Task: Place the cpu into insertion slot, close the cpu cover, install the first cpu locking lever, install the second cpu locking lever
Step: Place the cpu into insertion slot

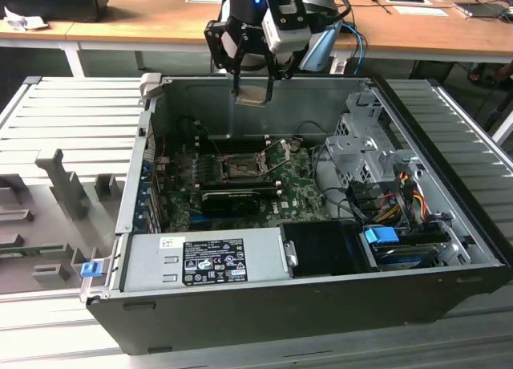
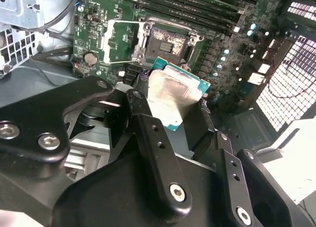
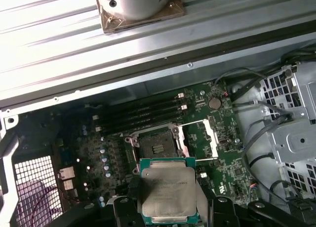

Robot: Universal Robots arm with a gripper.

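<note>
Exterior view puts the end effector over the far wall of the open computer case, at about 12 o'clock of the case opening. The case rests on a ribbed grey counter. The fingers are pinched on the chip, gripping it by opposite edges. In both wrist views the chip shows its dull metal top and green rim, held in the air and touching nothing below.

The socket sits on the green motherboard, at roughly 6 o'clock from the chip in the exterior view and well apart from it. In the first wrist view the socket is bare, its dark centre exposed. The cover is swung open just beside it, so the way in looks free.

By my reading the first step is in hand: the chip is carried but not yet seated, and the closing steps are not begun. Seating it calls for bringing the chip over the socket, squaring its edges to the rim and keeping it level. It wants a gentle release rather than a push, since a tilted corner could catch the contacts.
</note>
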